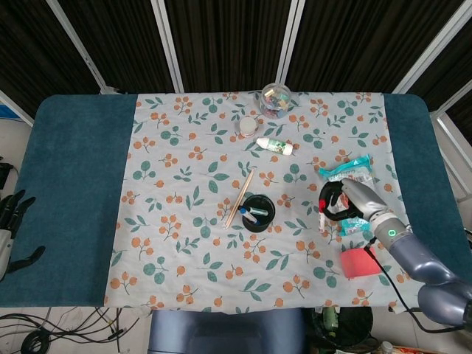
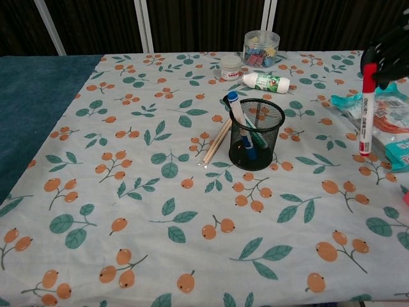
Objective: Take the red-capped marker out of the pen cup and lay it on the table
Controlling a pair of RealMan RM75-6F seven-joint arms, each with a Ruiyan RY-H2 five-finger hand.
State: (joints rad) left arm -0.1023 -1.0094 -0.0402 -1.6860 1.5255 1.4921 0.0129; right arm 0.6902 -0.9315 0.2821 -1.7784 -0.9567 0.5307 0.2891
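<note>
The red-capped marker (image 2: pixel 365 110) hangs upright above the cloth, red cap up, near the right edge of the chest view. My right hand (image 2: pixel 388 54) grips it by the cap end. In the head view this right hand (image 1: pixel 345 203) hovers right of the pen cup, with the marker (image 1: pixel 323 219) showing white beside the dark fingers. The black mesh pen cup (image 1: pixel 258 213) (image 2: pixel 256 134) stands mid-cloth and holds a blue-capped marker (image 2: pixel 234 105) and other pens. My left hand (image 1: pixel 10 223) hangs off the table's left edge, fingers apart and holding nothing.
Wooden sticks (image 1: pixel 240 197) (image 2: pixel 217 141) lie left of the cup. A white bottle (image 1: pixel 275 145), a small white jar (image 1: pixel 248 126) and a clear jar of clips (image 1: pixel 274 99) sit at the back. A snack packet (image 2: pixel 384 119) lies beside the hanging marker; a red block (image 1: pixel 358 263) lies nearer.
</note>
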